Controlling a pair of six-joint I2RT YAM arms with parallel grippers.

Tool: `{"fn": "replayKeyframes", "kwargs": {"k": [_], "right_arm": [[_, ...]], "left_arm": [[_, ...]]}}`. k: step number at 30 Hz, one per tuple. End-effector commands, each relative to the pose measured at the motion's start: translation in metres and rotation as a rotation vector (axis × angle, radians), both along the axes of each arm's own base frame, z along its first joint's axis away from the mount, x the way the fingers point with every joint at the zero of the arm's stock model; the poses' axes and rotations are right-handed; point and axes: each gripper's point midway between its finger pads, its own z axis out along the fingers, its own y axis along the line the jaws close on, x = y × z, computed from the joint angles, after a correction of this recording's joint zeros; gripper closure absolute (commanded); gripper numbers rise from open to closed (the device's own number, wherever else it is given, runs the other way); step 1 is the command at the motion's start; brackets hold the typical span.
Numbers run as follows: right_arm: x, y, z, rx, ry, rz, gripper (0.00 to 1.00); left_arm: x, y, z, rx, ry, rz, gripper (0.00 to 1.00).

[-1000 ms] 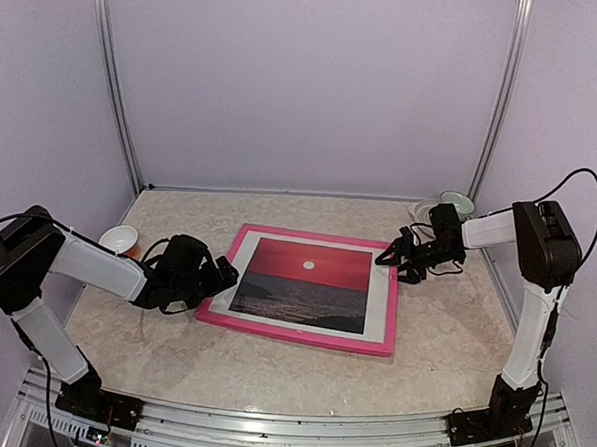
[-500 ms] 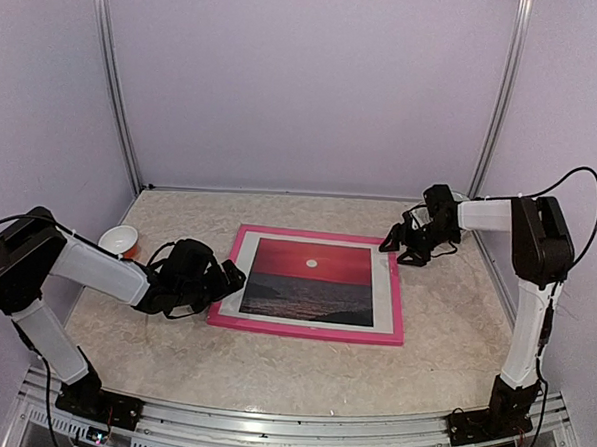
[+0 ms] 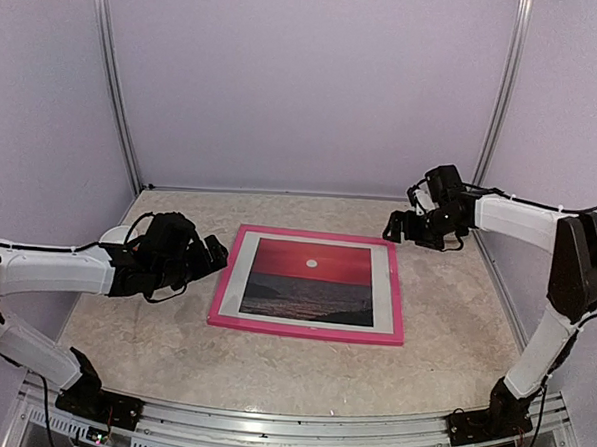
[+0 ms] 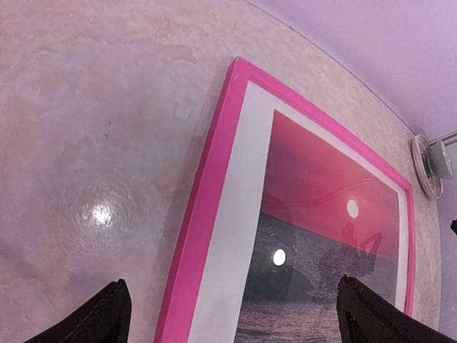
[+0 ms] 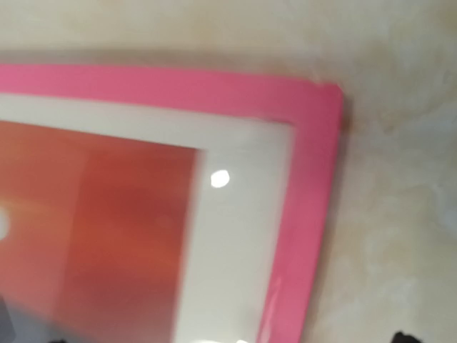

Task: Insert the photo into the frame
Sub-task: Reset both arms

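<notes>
Lying flat on the marbled table (image 3: 271,367), roughly at its middle: the frame (image 3: 308,330), bright pink, front side up. Taken here as the landmark for everything else.

Inside the frame, bordered by a white mat (image 3: 380,288): the photo (image 3: 310,282), red sky and small white sun above dark sea. Seated within the pink border on all four sides, flat, with lamp glare showing on its surface in both wrist views.

Just off the frame's left edge, near its far-left corner: the left gripper (image 3: 209,254), raised clear of the table and apart from the frame. Fingers spread wide, grasping nothing; in the left wrist view only the two dark fingertips (image 4: 107,314) at the bottom corners, with the frame's left rail and bare table between them.

Beyond the left gripper, further left of the frame and mostly hidden by the arm: a small white bowl (image 3: 113,234).

Off the frame's far-right corner: the right gripper (image 3: 398,229), lifted above the table, not touching the frame. Released, jaws apart, nothing between them. Right wrist view blurred, filled by a pink corner of the frame with mat and red print inside it.

Farthest back, beyond the frame's far-right corner near the rear wall: a pale round dish (image 4: 428,166), partly hidden by the right arm in the top view.
</notes>
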Motion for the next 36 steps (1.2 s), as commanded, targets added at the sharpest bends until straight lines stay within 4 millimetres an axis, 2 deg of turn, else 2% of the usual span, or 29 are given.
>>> {"fn": "replayKeyframes", "kwargs": {"k": [1,4,8,11,15,18,21,24,30,33,36], "right_arm": [[-0.014,-0.015,0.073,-0.050,-0.284,-0.013,0.01],[-0.034,-0.023,0.109,-0.036,-0.465,0.004,0.01],[-0.069,-0.036,0.154,-0.031,-0.724,0.030,0.01],[-0.098,-0.049,0.165,-0.055,-0.858,0.038,0.01],[-0.129,-0.074,0.161,-0.095,-0.918,-0.034,0.01],[-0.148,-0.090,0.152,-0.079,-0.912,-0.109,0.01],[-0.164,-0.090,0.148,-0.045,-0.918,-0.093,0.01],[-0.177,-0.087,0.143,-0.045,-0.960,-0.048,0.01],[-0.183,-0.101,0.125,-0.085,-0.968,-0.099,0.01],[-0.187,-0.107,0.129,-0.085,-0.989,-0.133,0.01],[-0.192,-0.119,0.137,-0.089,-1.019,-0.198,0.01]], "left_arm": [[0.002,0.024,0.052,0.203,-0.095,-0.006,0.01],[0.001,0.039,0.087,0.260,-0.186,0.002,0.01],[-0.009,0.058,0.118,0.308,-0.340,0.000,0.01],[-0.020,0.078,0.138,0.313,-0.447,0.025,0.01],[-0.035,0.102,0.151,0.313,-0.537,0.051,0.01],[-0.046,0.106,0.169,0.288,-0.635,0.008,0.01],[-0.053,0.110,0.172,0.321,-0.660,-0.035,0.01],[-0.059,0.116,0.162,0.382,-0.643,-0.074,0.01],[-0.076,0.133,0.166,0.385,-0.714,-0.046,0.01],[-0.083,0.135,0.176,0.366,-0.772,-0.035,0.01],[-0.085,0.130,0.178,0.349,-0.790,-0.063,0.01]]}}
